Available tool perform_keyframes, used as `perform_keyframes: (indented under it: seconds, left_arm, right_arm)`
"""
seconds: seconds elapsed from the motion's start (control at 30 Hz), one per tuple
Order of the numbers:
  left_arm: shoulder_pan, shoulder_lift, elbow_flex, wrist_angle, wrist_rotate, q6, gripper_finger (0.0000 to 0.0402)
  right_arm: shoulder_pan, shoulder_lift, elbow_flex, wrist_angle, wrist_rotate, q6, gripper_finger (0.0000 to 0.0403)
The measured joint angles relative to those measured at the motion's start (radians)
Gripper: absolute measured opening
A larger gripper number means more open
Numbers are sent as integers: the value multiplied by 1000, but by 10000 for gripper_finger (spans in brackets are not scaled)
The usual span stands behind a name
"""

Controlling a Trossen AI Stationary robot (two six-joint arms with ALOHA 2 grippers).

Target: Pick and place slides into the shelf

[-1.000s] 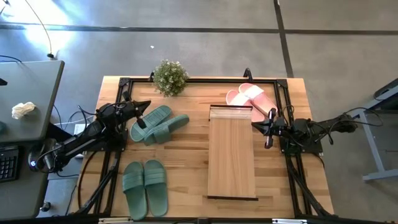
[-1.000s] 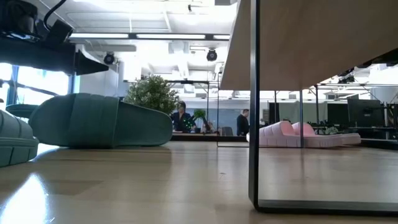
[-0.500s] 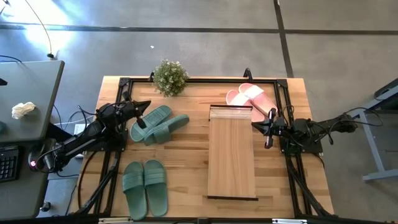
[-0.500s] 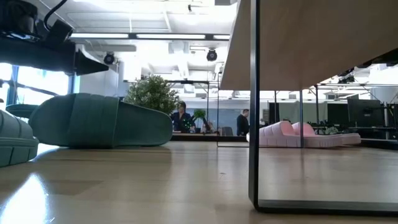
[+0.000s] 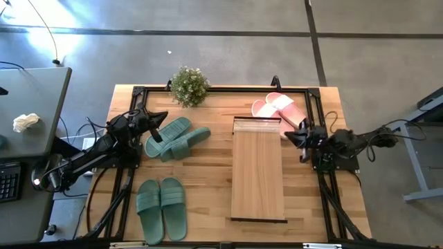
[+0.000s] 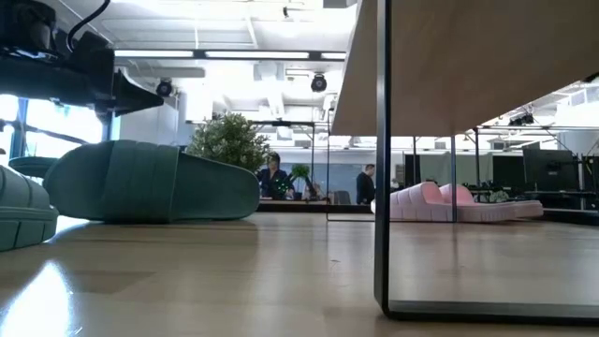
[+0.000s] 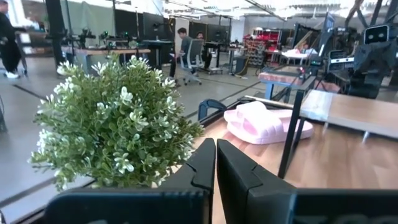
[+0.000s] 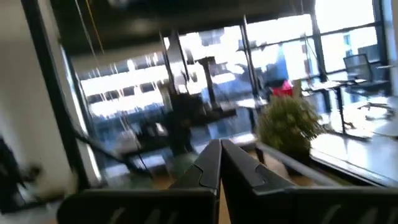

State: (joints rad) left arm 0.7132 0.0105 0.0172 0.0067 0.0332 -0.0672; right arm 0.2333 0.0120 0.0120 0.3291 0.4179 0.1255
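Observation:
Three pairs of slides lie on the wooden table, one green slide tipped on its side. One green pair (image 5: 176,137) is at the left middle, another green pair (image 5: 160,209) at the near left, and the pink pair (image 5: 279,108) at the far right. The shelf (image 5: 257,168) stands in the middle, with its long plank top running near to far. My left gripper (image 5: 165,116) hovers shut just left of the upper green pair, holding nothing. Its shut fingers (image 7: 216,163) point toward the plant. My right gripper (image 5: 285,134) hovers shut between the shelf's far right corner and the pink pair, also holding nothing.
A small potted plant (image 5: 189,85) stands at the table's far edge, left of centre. Black frame rails (image 5: 221,89) run along the table's far and side edges. A grey desk (image 5: 31,111) stands beyond the left edge. People sit in the room far behind (image 6: 273,176).
My right gripper has tipped its fingers upward and rolled a little while rising slightly beside the shelf's far right corner. Its wrist view is blurred by the motion. My left gripper has rolled about its own axis in place. The slides and the shelf have stayed where they were.

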Motion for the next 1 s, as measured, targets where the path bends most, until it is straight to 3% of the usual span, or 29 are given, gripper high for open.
perform_keyframes:
  seconds: [0.2,0.43,0.53,0.63,0.73,1.0]
  left_arm:
    - [0,0,0,0,0,-46,5]
    - [0,0,0,-1,0,-46,5]
    - [0,0,0,-1,0,-46,5]
    - [0,0,0,-1,0,-46,5]
    - [0,0,0,-1,0,-47,5]
    - [0,0,0,-1,0,-49,5]
  right_arm:
    - [0,0,0,204,-2,196,0]
    - [0,0,0,290,-3,386,0]
    - [0,0,0,340,-4,371,0]
    - [0,0,11,352,-12,253,0]
    - [0,0,96,212,21,117,1]
    - [0,129,595,-618,345,-89,41]
